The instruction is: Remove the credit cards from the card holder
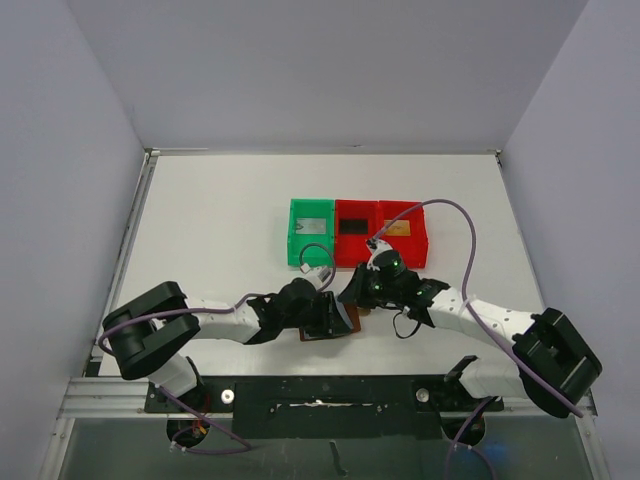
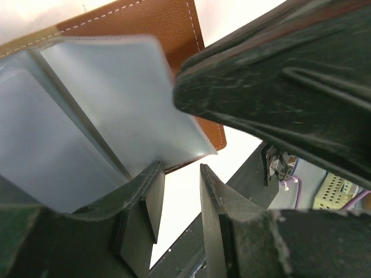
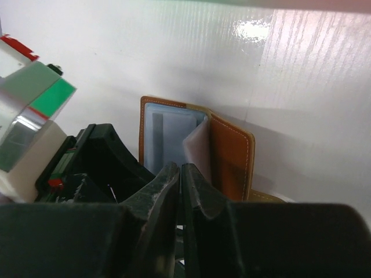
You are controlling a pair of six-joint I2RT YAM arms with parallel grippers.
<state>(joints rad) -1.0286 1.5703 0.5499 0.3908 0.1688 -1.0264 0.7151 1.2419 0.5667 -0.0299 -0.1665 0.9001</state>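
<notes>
The card holder (image 1: pixel 348 322), a brown leather wallet, lies open near the table's front edge between both grippers. Its grey-blue clear sleeves (image 2: pixel 98 98) fan up from the brown cover (image 2: pixel 156 23). My left gripper (image 2: pixel 181 169) is open, one finger against a sleeve's lower edge and bare table showing in the gap. My right gripper (image 3: pixel 181 168) is shut right at a raised sleeve leaf (image 3: pixel 196 147); I cannot tell whether the leaf is pinched. The credit cards lie in the trays: pale grey (image 1: pixel 313 226), black (image 1: pixel 354 226) and golden-orange (image 1: pixel 398 229).
A green tray (image 1: pixel 296 245) and two red trays (image 1: pixel 340 250) (image 1: pixel 422 245) stand in a row just behind the grippers. My right gripper's finger (image 2: pixel 261 87) hangs close over the sleeves in the left wrist view. White walls close in the table's back and sides.
</notes>
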